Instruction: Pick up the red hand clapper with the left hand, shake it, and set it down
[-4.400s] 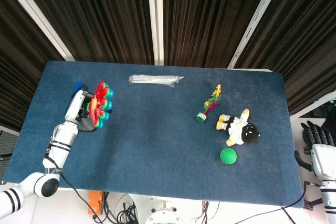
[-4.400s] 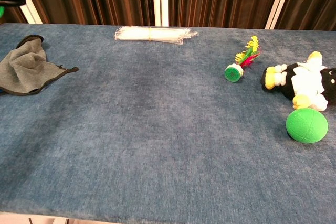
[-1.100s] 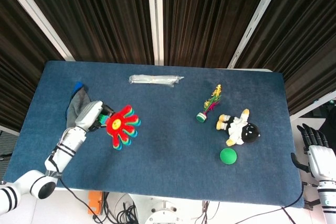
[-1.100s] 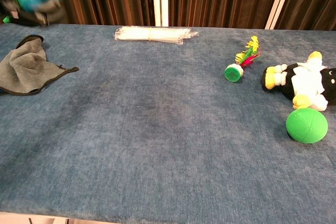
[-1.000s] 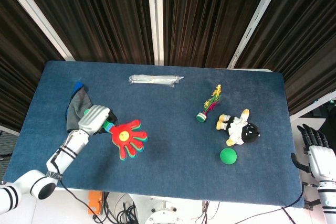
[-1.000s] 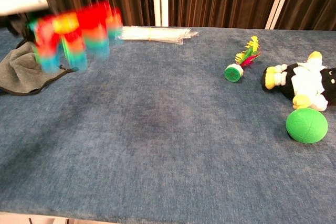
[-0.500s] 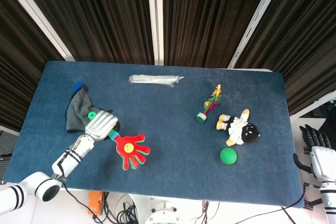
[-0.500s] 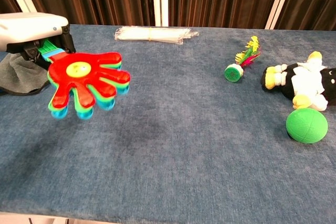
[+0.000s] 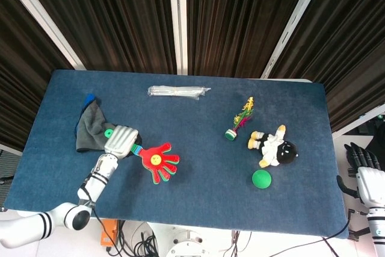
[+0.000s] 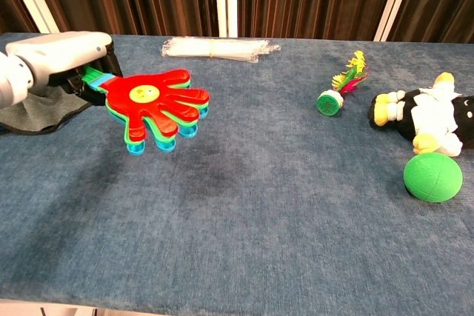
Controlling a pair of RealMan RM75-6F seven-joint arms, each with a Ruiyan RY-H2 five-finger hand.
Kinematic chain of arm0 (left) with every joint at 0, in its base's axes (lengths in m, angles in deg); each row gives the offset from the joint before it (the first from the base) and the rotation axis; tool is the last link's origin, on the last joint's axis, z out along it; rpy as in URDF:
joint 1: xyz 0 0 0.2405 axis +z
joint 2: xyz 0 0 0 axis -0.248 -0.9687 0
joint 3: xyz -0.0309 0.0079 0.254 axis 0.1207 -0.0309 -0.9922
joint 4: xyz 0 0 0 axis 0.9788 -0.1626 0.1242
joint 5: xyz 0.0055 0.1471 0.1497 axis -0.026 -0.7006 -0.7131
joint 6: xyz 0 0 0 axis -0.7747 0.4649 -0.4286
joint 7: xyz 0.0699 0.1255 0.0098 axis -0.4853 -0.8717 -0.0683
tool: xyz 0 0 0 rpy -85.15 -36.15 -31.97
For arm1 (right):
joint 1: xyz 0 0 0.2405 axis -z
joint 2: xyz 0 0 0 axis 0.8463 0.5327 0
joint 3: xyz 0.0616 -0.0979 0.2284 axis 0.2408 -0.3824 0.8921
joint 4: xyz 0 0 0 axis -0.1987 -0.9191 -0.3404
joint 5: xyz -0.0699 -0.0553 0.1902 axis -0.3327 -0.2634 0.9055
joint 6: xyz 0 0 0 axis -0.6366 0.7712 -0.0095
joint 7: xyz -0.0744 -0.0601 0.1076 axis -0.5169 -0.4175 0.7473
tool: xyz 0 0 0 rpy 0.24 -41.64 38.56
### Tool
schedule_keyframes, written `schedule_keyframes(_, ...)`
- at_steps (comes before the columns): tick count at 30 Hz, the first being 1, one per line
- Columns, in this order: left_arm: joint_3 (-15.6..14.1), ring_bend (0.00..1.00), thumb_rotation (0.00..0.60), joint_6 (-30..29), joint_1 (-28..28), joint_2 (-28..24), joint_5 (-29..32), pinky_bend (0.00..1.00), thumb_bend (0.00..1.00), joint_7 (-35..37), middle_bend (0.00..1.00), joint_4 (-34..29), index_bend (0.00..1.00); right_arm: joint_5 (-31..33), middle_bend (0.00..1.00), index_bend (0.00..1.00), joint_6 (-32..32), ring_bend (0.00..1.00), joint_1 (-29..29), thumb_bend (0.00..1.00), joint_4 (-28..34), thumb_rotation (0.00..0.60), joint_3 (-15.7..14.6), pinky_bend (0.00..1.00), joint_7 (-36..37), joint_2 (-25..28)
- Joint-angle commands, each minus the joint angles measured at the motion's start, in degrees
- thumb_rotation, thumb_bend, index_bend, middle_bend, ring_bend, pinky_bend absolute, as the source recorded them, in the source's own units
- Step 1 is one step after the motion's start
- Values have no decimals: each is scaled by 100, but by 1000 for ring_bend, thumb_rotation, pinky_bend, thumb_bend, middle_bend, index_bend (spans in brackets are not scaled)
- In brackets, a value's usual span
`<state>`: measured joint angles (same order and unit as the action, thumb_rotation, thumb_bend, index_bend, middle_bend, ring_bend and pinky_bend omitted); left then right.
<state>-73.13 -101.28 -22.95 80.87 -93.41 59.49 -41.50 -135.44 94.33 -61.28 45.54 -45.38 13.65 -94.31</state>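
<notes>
Over the left part of the worktop (image 9: pixel 198 167), the red hand clapper (image 10: pixel 155 105) hangs clear of the blue cloth surface, its handle gripped in the left hand (image 10: pixel 63 57), whose fingers are closed around it. The clapper's plastic fingers point right, toward the middle. One grey cloth (image 9: pixel 90 130) lies just behind the left hand, near the left edge. Wide open surface stretches from the clapper across the centre and along the whole near edge. At the far edge lies one clear bundle of sticks (image 10: pixel 216 48). On the right side sit one feathered shuttlecock (image 10: pixel 339 88), one plush toy (image 10: pixel 426 120) and one green ball (image 10: pixel 432 177), the ball just in front of the toy and well in from the right edge. Off the worktop past its right edge, the right hand (image 9: pixel 361 164) holds nothing, its fingers apart.
</notes>
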Motion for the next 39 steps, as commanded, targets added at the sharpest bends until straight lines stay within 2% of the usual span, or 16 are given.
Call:
schedule_keyframes(1, -4, 349, 487, 189, -147, -3, 141, 457, 483, -32, 327, 2, 180, 17, 0, 0, 1, 0, 9, 319, -35, 600, 7, 0, 36, -12)
schedule_keyframes(2, 20, 130, 501, 44, -143, 50, 8, 252, 433, 38, 107, 45, 34, 20, 0, 0, 9, 0, 13, 319, -46, 600, 11, 0, 50, -13)
schedule_keyframes(3, 54, 22, 550, -110, -114, 104, -145, 122, 389, 250, 6, 68, 0, 25, 0, 0, 20, 0, 19, 320, -64, 600, 17, 0, 68, -14)
schedule_keyframes(5, 81, 1, 600, -232, -107, 96, -315, 46, 301, 458, 0, 115, 0, 36, 0, 0, 27, 0, 27, 320, -90, 600, 24, 0, 90, -11)
schedule_keyframes(7, 80, 0, 600, -230, -143, -8, -397, 8, 201, 500, 0, 119, 0, 44, 0, 0, 35, 0, 35, 320, -111, 600, 32, 0, 115, -9)
schedule_keyframes(9, 69, 0, 600, -159, -165, -146, -378, 1, 121, 523, 0, 25, 0, 39, 0, 0, 47, 0, 40, 320, -125, 600, 36, 0, 136, -15)
schedule_keyframes(11, 32, 0, 600, -131, -168, -243, -374, 0, 85, 506, 0, -57, 0, 30, 0, 0, 51, 0, 42, 320, -130, 600, 32, 0, 142, -25)
schedule_keyframes(15, -78, 0, 600, -109, -136, -394, -377, 0, 49, 524, 0, -216, 0, -2, 0, 0, 60, 0, 42, 320, -113, 600, 18, 0, 124, -44)
schedule_keyframes(20, -225, 0, 600, -417, 61, -704, -580, 0, 44, 584, 0, -418, 0, -31, 0, 0, 106, 0, 54, 320, -63, 600, 16, 0, 88, -26)
schedule_keyframes(25, -550, 0, 588, -1360, 658, -1204, -1145, 0, 53, 735, 0, -571, 0, -93, 0, 0, 201, 0, 75, 319, 24, 600, 17, 0, 60, 14)
schedule_keyframes(28, -860, 0, 452, -2112, 1138, -1407, -1661, 0, 133, 949, 0, -399, 0, -165, 0, 0, 289, 0, 94, 320, 96, 600, -1, 0, -12, 6)
schedule_keyframes(30, -1109, 0, 426, -2579, 1458, -1495, -2012, 0, 170, 1065, 0, -120, 0, -215, 0, 0, 347, 0, 108, 319, 148, 600, -21, 0, -99, -13)
schedule_keyframes(35, -1548, 0, 422, -3409, 2136, -1508, -2481, 0, 180, 1695, 0, 706, 0, -263, 0, 0, 409, 0, 133, 319, 260, 600, -53, 0, -264, -36)
schedule_keyframes(39, -1670, 0, 421, -3544, 2413, -1564, -2482, 0, 180, 2020, 0, 1019, 0, -247, 0, 0, 398, 0, 133, 319, 329, 600, -60, 0, -378, -22)
